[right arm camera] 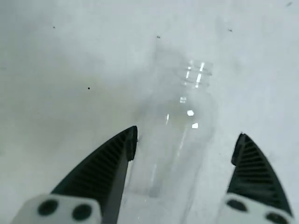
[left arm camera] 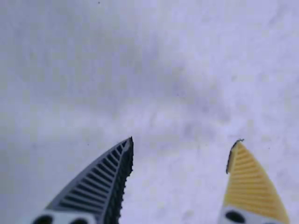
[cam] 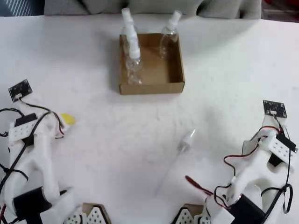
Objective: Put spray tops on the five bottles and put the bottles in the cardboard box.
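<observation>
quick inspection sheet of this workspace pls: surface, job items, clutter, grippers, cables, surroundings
surface: white table
job's things: brown cardboard box holding three clear plastic bottles with white spray tops; loose white spray top with tube lying on table; uncapped clear bottle lying on table
clutter: none
grippers: left gripper open over table; right gripper open around the uncapped bottle
cables: red and black wires along both arms
surroundings: grey cushions behind table

Cardboard box [cam: 176,77] at the far centre of the table [cam: 93,140], three bottles [cam: 133,63] standing in it. Spray top [cam: 188,139] lies nearer, toward my right. Uncapped bottle [right arm camera: 180,116] between the jaws of my right gripper [right arm camera: 188,132].
</observation>
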